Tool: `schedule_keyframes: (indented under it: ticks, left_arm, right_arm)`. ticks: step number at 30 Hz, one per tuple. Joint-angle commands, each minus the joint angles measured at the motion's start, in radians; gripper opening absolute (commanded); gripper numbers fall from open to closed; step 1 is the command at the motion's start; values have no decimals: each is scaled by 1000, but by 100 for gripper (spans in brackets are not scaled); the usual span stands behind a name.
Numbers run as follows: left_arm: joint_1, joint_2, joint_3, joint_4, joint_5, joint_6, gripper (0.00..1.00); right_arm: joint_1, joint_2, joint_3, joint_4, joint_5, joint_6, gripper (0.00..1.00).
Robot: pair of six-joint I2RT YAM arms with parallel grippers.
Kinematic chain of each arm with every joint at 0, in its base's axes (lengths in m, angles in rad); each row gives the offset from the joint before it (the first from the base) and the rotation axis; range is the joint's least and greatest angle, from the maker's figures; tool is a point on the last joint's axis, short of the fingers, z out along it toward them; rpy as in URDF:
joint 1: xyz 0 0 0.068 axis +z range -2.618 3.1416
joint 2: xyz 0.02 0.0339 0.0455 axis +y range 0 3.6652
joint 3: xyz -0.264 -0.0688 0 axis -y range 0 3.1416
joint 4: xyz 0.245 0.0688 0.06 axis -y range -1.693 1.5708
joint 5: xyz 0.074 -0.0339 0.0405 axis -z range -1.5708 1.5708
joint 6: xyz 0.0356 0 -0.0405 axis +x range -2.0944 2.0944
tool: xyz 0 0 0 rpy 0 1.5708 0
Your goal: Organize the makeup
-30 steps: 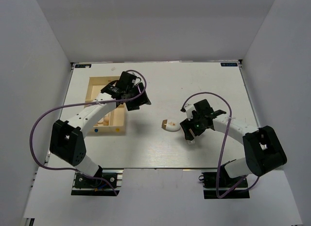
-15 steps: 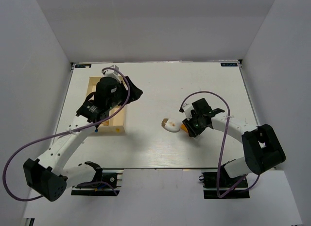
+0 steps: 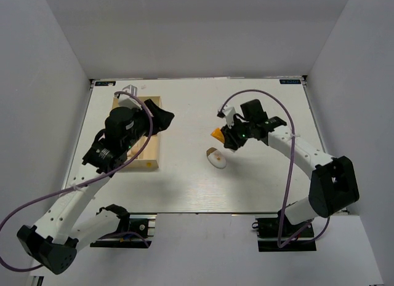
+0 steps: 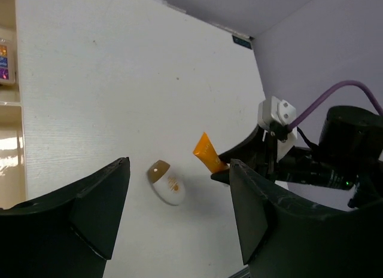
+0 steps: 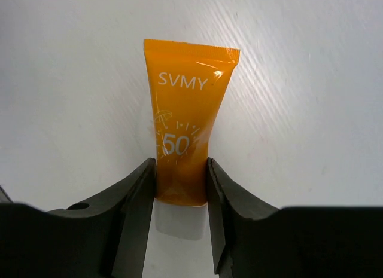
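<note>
**White surface boxed in by plain grey walls**

The surface (image 3: pixel 197 187) is a white rectangular board with a faint grain. It is evenly lit from above, so shadows on it are soft. Three bare, pale grey panels enclose it: a left wall (image 3: pixel 37 114), a right wall (image 3: pixel 363 101) and a far wall (image 3: pixel 197 34). A small dark label (image 3: pixel 290 82) marks its far right corner, and another label (image 3: pixel 104 83) its far left.

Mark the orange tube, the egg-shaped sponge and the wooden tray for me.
orange tube (image 5: pixel 185 128): right wrist view, printed middle of its body.
egg-shaped sponge (image 3: pixel 216 158): top external view, its white middle.
wooden tray (image 3: pixel 152 165): top external view, near right corner of its rim.
</note>
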Motion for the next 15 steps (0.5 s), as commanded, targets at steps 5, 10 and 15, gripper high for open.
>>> schedule_keyframes:
  ticks: [5,10,15]
  left_arm:
    - [-3,-114,-15,118,62,28,77]
    - [-3,-126,34,58,103,39,77]
    - [-3,-171,48,-17,82,39,77]
  right_arm:
    - [118,260,412,78,-244,103,10]
    - [213,484,687,144,-299,235,10]
    - [292,688,906,265,-324,424,10]
